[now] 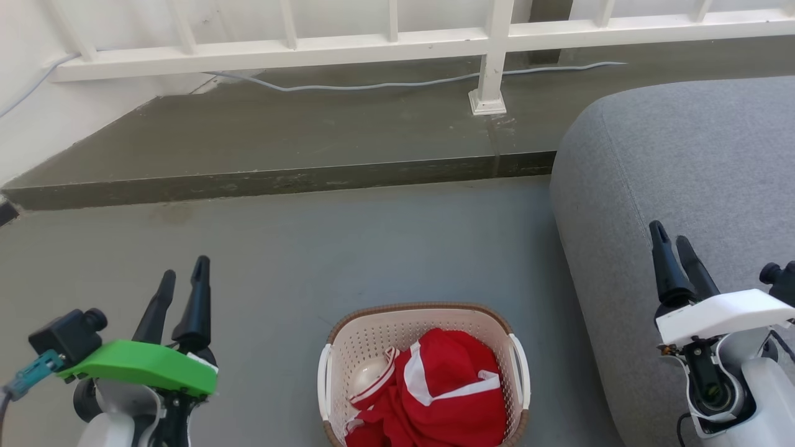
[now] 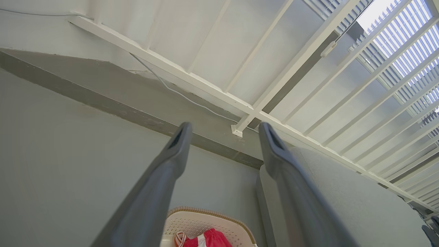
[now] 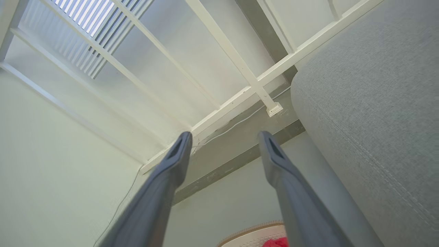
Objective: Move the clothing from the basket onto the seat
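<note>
Stretching across the right of the head view, the grey upholstered seat point(image 1: 683, 186) stands on a grey floor point(image 1: 310, 261). Its rounded corner is near a raised concrete ledge point(image 1: 279, 133) that carries a white railing point(image 1: 372, 46) and a pale cable point(image 1: 372, 85). Just left of the seat, on the floor between the robot's two arms, sits the cream perforated basket point(image 1: 372, 341) with its brown rim and white handles. The clothing point(image 1: 453, 385), bright red with white stripes, lies bunched inside the basket, a red-and-white striped collar point(image 1: 376, 380) showing at its left side. The left gripper point(image 1: 184, 267), under a green cover point(image 1: 140, 366), hovers above the floor left of the basket, fingers parted and empty. The right gripper point(image 1: 669, 231), fingers likewise spread and holding nothing, is seen against the seat's near side.
</note>
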Tool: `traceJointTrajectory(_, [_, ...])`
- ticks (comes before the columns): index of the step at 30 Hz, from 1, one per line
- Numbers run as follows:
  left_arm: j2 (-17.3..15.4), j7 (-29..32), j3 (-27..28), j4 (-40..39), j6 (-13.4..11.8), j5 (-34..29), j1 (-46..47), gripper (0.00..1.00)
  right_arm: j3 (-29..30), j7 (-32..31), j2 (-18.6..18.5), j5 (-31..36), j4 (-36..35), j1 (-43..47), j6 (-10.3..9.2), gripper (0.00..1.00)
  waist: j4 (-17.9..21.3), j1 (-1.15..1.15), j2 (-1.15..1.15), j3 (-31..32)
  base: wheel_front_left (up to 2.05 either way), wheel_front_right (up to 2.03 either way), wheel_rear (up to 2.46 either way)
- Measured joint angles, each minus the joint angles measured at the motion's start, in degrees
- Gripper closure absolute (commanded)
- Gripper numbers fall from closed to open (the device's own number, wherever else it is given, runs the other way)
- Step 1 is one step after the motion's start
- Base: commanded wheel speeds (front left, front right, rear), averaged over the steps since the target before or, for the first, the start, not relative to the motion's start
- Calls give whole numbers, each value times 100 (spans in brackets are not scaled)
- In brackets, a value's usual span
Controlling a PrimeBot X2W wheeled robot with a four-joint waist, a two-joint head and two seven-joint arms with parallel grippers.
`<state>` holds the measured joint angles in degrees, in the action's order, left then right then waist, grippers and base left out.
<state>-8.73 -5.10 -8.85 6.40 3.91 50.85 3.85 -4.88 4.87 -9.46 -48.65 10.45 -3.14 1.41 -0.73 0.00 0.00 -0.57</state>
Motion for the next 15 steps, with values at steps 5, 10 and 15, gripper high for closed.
traceJointTrajectory(5, [-25, -78, -137, -96, -54, -428, 0, 0, -148, 74, -18, 420, -22, 1, -55, 0, -4, 0, 0, -8, 0, 0, 0])
traceJointTrajectory(10, [-32, -177, -252, -147, -158, -801, -1, 0, -274, 176, -63, 823, -43, 1, -103, 0, -4, 0, 0, -20, 0, 0, 0])
traceJointTrajectory(15, [-33, -283, -296, -177, -242, -1152, -3, 0, -372, 270, -105, 1226, -63, 1, -162, 0, 4, 0, 0, -29, 0, 0, 0])
